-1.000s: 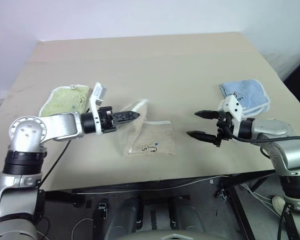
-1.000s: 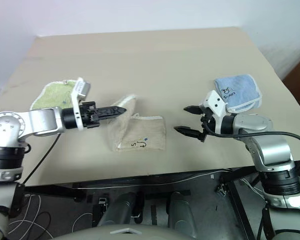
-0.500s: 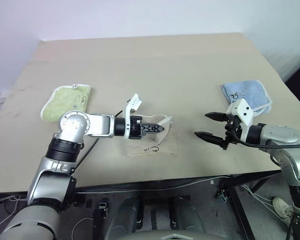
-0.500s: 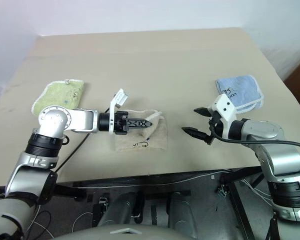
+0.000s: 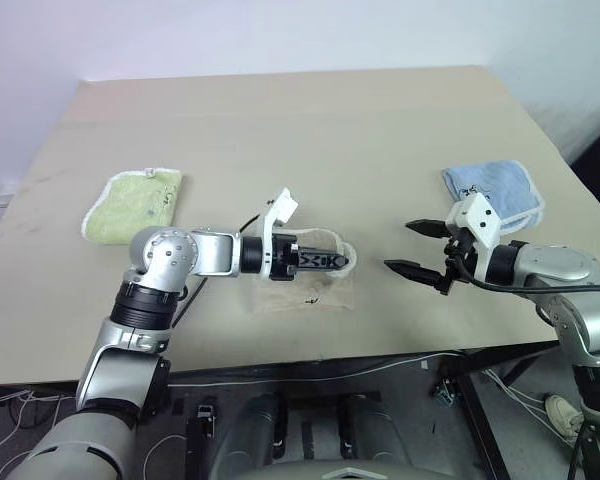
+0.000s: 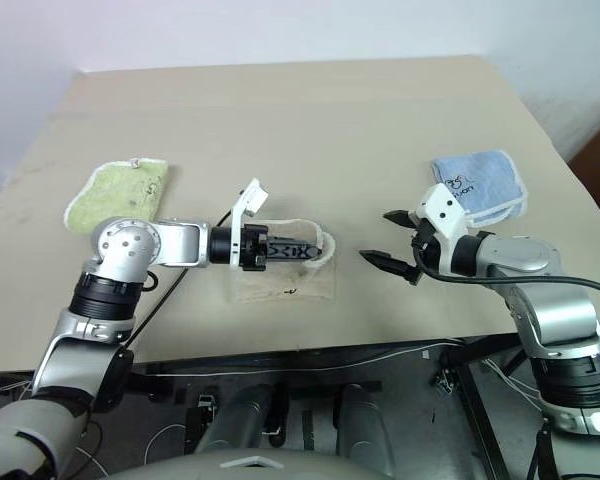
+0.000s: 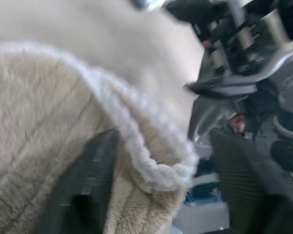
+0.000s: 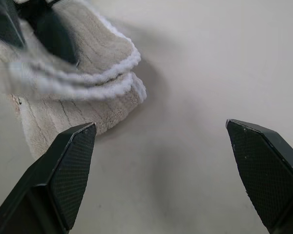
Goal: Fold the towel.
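We see the towel (image 5: 305, 285) near the front edge of the table (image 5: 310, 130), about in the middle between the two arms. It is beige, with white stitched edging, and it lies folded in a small bundle. On the lower layer, toward the front, there is a small black embroidered mark. The upper layer is lifted a little and curls over at its right end.

The left gripper (image 5: 325, 261) lies across the top of the towel and points to the right, almost level. Its black fingers are inside the raised fold, and the white edging wraps around their tips. In the left wrist view the edging (image 7: 136, 146) curves just in front of the camera and the cloth lies behind one dark finger. We cannot tell from the pictures if these fingers are parted or pressed on the cloth.

The right gripper (image 5: 412, 247) hovers to the right of the towel, near it but apart from it, and points to the left toward it. Its two fingers stand wide apart and hold nothing. In the right wrist view we see both fingertips (image 8: 71, 165) with bare table between them, and the towel's folded corner beyond.

A small light-green folded towel (image 5: 132, 203) lies at the left side of the table. A small light-blue folded towel (image 5: 492, 190) lies at the right side, behind the right arm.
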`<state>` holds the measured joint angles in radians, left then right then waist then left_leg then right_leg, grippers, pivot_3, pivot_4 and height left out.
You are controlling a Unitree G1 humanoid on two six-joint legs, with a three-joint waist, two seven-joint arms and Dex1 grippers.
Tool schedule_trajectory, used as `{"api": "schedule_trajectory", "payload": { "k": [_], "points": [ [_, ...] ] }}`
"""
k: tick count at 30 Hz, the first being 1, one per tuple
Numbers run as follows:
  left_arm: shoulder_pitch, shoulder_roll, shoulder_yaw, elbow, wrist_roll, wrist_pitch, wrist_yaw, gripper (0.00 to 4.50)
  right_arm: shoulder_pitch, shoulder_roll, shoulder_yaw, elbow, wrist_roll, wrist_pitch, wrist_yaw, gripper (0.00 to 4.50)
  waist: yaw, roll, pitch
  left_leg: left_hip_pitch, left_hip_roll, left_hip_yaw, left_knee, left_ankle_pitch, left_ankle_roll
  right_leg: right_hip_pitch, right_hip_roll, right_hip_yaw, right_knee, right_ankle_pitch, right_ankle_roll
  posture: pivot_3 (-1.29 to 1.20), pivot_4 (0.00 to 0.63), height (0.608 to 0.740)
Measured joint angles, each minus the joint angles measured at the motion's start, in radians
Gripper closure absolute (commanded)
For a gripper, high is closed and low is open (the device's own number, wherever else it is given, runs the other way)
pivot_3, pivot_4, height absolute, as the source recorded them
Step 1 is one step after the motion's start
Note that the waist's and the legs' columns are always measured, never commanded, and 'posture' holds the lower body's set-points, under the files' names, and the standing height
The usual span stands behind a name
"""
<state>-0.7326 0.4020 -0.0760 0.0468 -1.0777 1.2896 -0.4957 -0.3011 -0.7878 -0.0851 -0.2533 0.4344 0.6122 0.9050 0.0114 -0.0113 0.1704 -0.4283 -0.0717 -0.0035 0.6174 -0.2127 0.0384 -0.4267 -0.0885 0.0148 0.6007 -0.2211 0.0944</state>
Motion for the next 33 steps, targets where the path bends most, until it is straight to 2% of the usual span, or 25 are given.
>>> {"api": "schedule_trajectory", "payload": {
  "k": [2, 7, 9, 10, 13, 21, 23, 27, 33],
  "points": [
    [0.001, 0.027, 0.019, -0.037, 0.001, 0.0, -0.02, 0.02, -0.022, 0.002, -0.001, 0.007, 0.014, 0.019, 0.001, 0.0, 0.0, 0.0, 0.0, 0.0, 0.0, 0.0, 0.0, 0.0, 0.0, 0.0, 0.0, 0.0, 0.001, 0.0, 0.0, 0.0, 0.15, 0.74],
    [0.014, 0.105, 0.063, -0.14, 0.051, -0.049, -0.043, 0.02, -0.059, 0.007, -0.001, 0.023, 0.056, 0.074, 0.002, 0.0, 0.001, 0.0, 0.0, 0.0, 0.0, 0.0, 0.001, 0.0, 0.0, 0.0, 0.0, 0.0, 0.001, 0.0, 0.0, 0.0, 0.15, 0.74],
    [0.05, 0.156, 0.068, -0.187, 0.098, -0.121, -0.083, 0.0, -0.072, 0.011, -0.004, 0.023, 0.094, 0.123, 0.002, 0.43, 0.0, 0.0, 0.0, 0.0, 0.0, 0.0, 0.0, 0.0, 0.0, 0.0, 0.0, 0.0, 0.001, 0.0, -0.001, 0.0, 0.15, 0.74],
    [0.075, 0.181, 0.076, -0.21, 0.123, -0.164, -0.108, 0.18, -0.08, 0.022, -0.009, 0.021, 0.119, 0.15, 0.0, 0.64, -0.002, 0.0, 0.0, 0.0, 0.0, 0.0, 0.0, 0.0, 0.0, 0.0, 0.0, 0.0, 0.001, 0.0, -0.001, 0.0, 0.15, 0.74],
    [0.152, 0.243, 0.112, -0.231, 0.182, -0.261, -0.167, 0.91, -0.113, 0.079, -0.015, -0.007, 0.191, 0.207, -0.017, 1.65, -0.003, 0.0, 0.0, 0.0, 0.001, 0.0, -0.001, 0.0, 0.0, 0.0, 0.0, 0.0, 0.001, -0.001, -0.002, 0.0, 0.15, 0.74],
    [0.335, 0.292, 0.14, -0.266, 0.263, -0.414, -0.312, 3.69, -0.159, 0.266, 0.032, -0.027, 0.249, 0.242, -0.121, 4.44, 0.001, 0.0, 0.0, 0.0, 0.0, 0.0, -0.001, -0.001, 0.0, 0.0, -0.001, 0.0, 0.0, -0.002, -0.003, 0.0, 0.15, 0.74],
    [0.36, 0.274, 0.135, -0.267, 0.313, -0.501, -0.334, 4.44, -0.175, 0.314, 0.045, -0.027, 0.254, 0.245, -0.149, 4.5, -0.001, 0.0, 0.0, 0.0, 0.0, 0.0, -0.001, -0.001, 0.0, -0.001, -0.001, 0.0, 0.0, -0.002, -0.003, 0.0, 0.15, 0.74],
    [0.363, 0.203, 0.08, -0.253, 0.465, -0.712, -0.332, 4.48, -0.201, 0.395, 0.118, -0.004, 0.231, 0.221, -0.176, 4.5, -0.001, 0.0, 0.0, 0.0, 0.0, 0.0, -0.001, -0.001, 0.0, -0.001, -0.001, 0.0, 0.0, -0.001, -0.003, 0.0, 0.15, 0.74],
    [0.36, 0.114, 0.0, -0.128, 0.603, -0.915, -0.385, 4.48, -0.208, 0.491, 0.181, 0.172, 0.125, 0.134, -0.233, 4.5, -0.002, 0.0, -0.001, 0.001, 0.0, 0.0, -0.001, 0.0, 0.0, -0.001, 0.0, 0.0, 0.001, 0.0, 0.0, 0.0, 0.15, 0.74]
  ]
}}
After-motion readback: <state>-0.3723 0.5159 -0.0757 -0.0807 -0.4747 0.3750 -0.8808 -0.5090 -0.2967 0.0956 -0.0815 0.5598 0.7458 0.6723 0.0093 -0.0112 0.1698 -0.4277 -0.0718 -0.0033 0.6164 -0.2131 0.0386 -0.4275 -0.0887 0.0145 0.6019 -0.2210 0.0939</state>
